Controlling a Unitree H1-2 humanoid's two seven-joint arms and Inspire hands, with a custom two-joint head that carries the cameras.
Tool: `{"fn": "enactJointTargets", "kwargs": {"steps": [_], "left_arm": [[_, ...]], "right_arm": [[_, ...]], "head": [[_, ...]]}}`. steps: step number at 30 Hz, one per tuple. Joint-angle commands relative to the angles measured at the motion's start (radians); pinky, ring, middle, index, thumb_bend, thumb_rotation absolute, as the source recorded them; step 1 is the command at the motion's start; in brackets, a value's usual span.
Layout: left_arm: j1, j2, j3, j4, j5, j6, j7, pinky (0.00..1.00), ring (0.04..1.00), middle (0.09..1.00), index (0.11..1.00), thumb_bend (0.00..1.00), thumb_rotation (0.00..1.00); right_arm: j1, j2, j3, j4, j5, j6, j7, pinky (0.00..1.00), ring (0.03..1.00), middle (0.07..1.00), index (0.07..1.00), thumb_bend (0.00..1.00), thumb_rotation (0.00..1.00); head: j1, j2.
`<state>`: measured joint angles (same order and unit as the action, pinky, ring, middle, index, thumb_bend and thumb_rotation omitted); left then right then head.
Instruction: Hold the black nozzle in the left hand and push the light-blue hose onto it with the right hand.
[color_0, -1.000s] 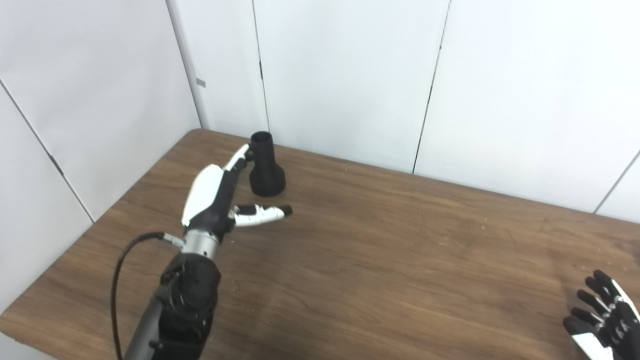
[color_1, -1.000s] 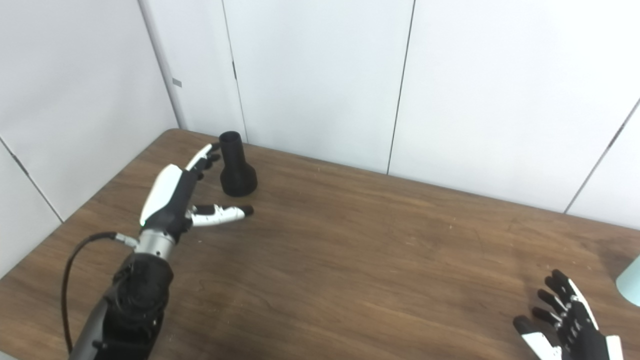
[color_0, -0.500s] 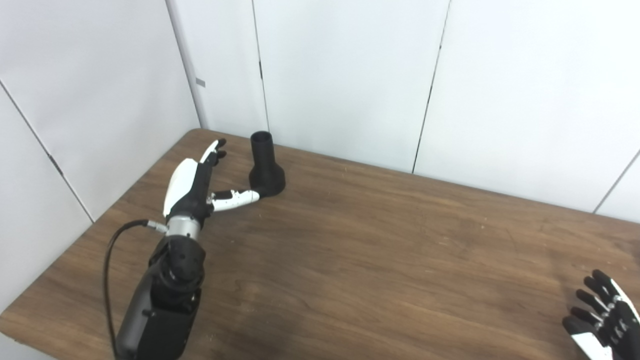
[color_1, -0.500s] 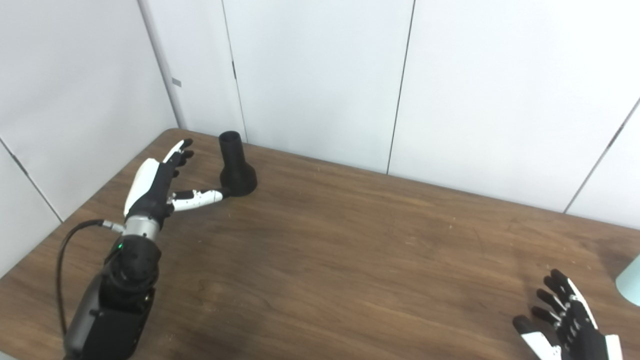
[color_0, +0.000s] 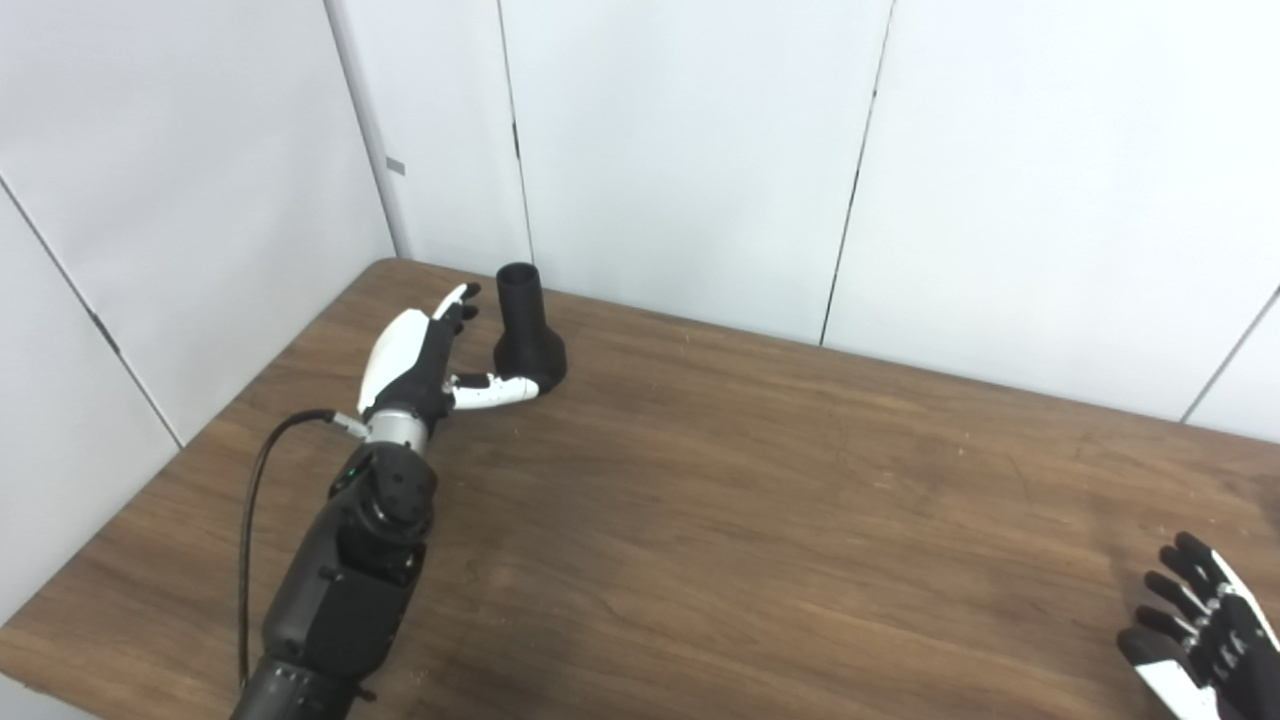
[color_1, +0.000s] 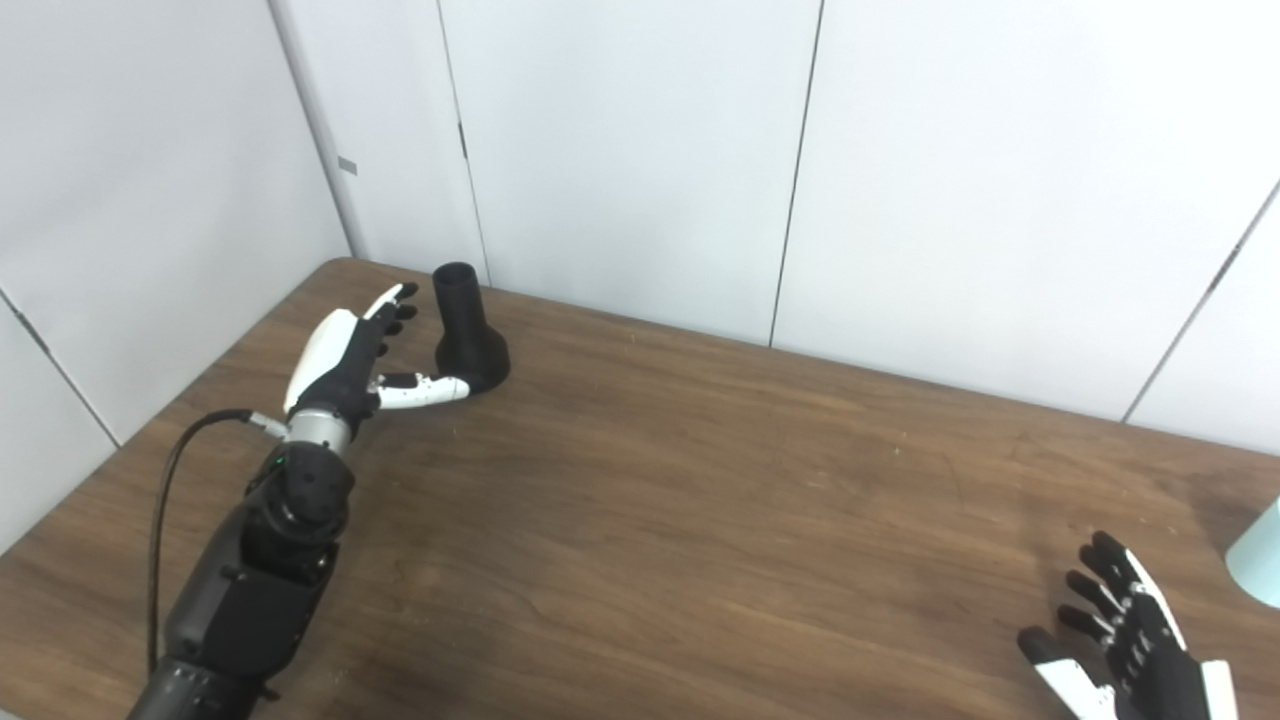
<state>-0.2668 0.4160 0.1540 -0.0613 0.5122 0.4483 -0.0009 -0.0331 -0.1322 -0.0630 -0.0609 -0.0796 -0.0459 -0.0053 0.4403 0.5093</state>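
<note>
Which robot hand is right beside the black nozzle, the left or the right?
The left robot hand: open beside the black nozzle, thumb at its base. The right robot hand waits open at the table's opposite end.

Brown wood-grain table (color_0: 760, 500) set into corner of white panel walls. Black nozzle (color_0: 527, 332) stands upright on wide base near far left corner, narrow open end up. Light-blue hose (color_1: 1262, 568) at right edge of table, only small piece visible in right eye view. Few pale specks scattered on tabletop, dark smudges near front edge.
</note>
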Motion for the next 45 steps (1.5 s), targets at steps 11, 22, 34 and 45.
{"fn": "enactJointTargets", "kwargs": {"steps": [11,22,34,45], "left_arm": [[-0.104,0.040,-0.035,0.130,-0.011,-0.077,0.054,0.86,0.918,0.893,0.878,0.84,0.31],[-0.186,0.062,-0.058,0.306,-0.011,-0.118,0.103,0.85,0.915,0.892,0.891,0.84,0.29],[-0.254,0.099,-0.116,0.456,0.014,-0.129,0.148,0.84,0.908,0.889,0.889,0.84,0.30],[-0.273,0.147,-0.215,0.441,0.054,-0.072,0.047,0.78,0.843,0.831,0.845,0.85,0.31]], "right_arm": [[-0.009,-0.011,0.007,0.015,-0.013,-0.054,0.000,0.75,0.848,0.886,0.893,0.84,0.60],[-0.005,-0.012,0.011,0.035,-0.049,-0.070,-0.012,0.74,0.847,0.874,0.884,0.87,0.62],[0.004,-0.021,0.013,0.040,-0.070,-0.094,-0.021,0.74,0.848,0.874,0.881,0.86,0.62],[0.005,-0.015,0.005,0.040,-0.051,-0.080,-0.025,0.75,0.853,0.869,0.868,0.86,0.62]], "head": [[-0.001,-0.002],[0.000,-0.001],[-0.010,-0.001],[-0.013,0.000]]}}
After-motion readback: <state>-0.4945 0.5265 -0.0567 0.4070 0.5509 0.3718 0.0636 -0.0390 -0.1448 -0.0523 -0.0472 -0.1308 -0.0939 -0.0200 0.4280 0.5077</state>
